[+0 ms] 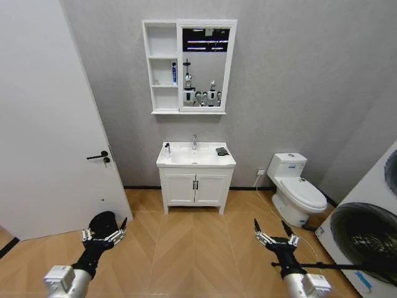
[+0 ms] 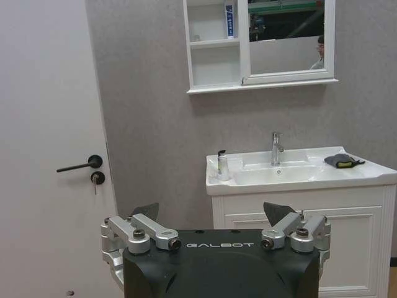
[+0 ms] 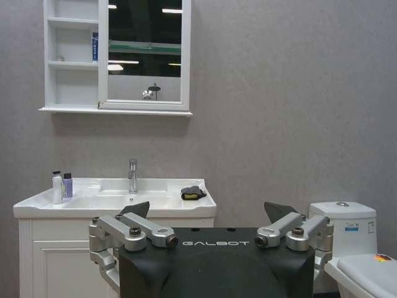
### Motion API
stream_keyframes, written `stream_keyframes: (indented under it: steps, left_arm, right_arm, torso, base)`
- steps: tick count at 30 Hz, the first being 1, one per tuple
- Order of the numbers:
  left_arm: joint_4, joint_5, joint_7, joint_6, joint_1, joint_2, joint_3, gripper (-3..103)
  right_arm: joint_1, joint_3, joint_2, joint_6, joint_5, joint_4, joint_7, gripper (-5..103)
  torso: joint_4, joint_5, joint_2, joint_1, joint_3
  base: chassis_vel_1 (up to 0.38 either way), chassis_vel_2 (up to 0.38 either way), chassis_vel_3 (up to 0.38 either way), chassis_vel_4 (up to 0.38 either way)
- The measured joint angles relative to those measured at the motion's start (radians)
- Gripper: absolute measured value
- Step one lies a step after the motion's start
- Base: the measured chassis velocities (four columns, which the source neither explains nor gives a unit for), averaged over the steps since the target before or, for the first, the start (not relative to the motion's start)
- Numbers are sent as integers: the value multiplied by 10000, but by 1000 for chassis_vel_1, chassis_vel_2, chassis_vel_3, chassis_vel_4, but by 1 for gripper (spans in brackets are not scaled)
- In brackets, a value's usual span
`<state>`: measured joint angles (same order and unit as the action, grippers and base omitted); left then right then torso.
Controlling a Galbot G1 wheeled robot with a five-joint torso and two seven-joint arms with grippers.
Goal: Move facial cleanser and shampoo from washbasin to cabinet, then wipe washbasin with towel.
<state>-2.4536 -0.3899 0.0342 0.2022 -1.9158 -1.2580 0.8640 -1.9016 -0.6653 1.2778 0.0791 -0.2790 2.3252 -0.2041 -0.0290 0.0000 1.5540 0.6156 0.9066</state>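
Observation:
The white washbasin stands on its vanity against the far wall, a chrome tap at its back. Two small bottles, a white one and a purple one, stand on its left corner; I cannot tell which is facial cleanser or shampoo. The dark towel lies on the right side of the rim. Above hangs the cabinet, with a blue-and-white tube on its middle shelf. My left gripper and right gripper point forward, open and empty, above the height of the vanity, far from the washbasin.
A grey door with a black handle stands at the left. A white toilet sits right of the vanity, and a washing machine fills the right edge. Bare wood floor lies between me and the vanity.

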Motion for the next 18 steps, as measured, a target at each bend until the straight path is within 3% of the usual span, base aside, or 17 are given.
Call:
stream_keyframes:
  steps: [5,6,14,18]
  left_arm:
    - [-54,15,27,-9,-33,-49,-143,97]
    - [-63,25,20,-22,-42,-30,-145,102]
    - [97,541,-101,-248,3,-94,-26,99]
    - [65,293,-401,-466,21,-175,-178,99]
  right_arm:
    - [-4,63,137,226,53,-42,143,100]
    - [-23,86,174,227,56,-28,152,100]
    - [-44,122,316,218,104,3,191,100]
    - [-84,169,372,173,130,36,219,100]
  torso:
    - [0,0,0,0,0]
    - [0,0,0,1,0]
    - [0,-1,0,0,0]
    - [0,-1,0,0,0]
  base:
    - [0,0,0,0]
    - [0,0,0,0]
    - [0,0,0,0]
    - [0,0,0,0]
